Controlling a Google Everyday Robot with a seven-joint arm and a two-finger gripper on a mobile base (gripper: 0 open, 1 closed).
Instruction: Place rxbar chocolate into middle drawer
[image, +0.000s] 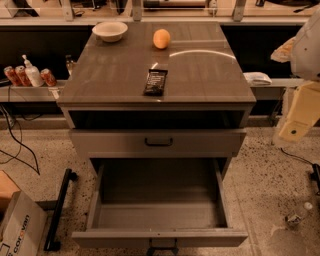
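Observation:
The rxbar chocolate (155, 82), a flat black-wrapped bar, lies on the grey cabinet top (115, 75) near its front middle. The middle drawer (160, 237) is pulled out wide below. Its deep tray is empty and it has a small black handle at the front. Above it is a flat closed drawer front with a black bar handle (159, 142). My gripper (298, 117) hangs at the far right edge, beside the cabinet and well away from the bar. It holds nothing that I can see.
An orange fruit (161, 38) and a white bowl (110, 31) sit at the back of the cabinet top. Cans and a pump bottle (31, 74) stand on a shelf at left. A cardboard box (17, 227) and cables lie on the floor at left. A plastic bottle (296, 216) lies at right.

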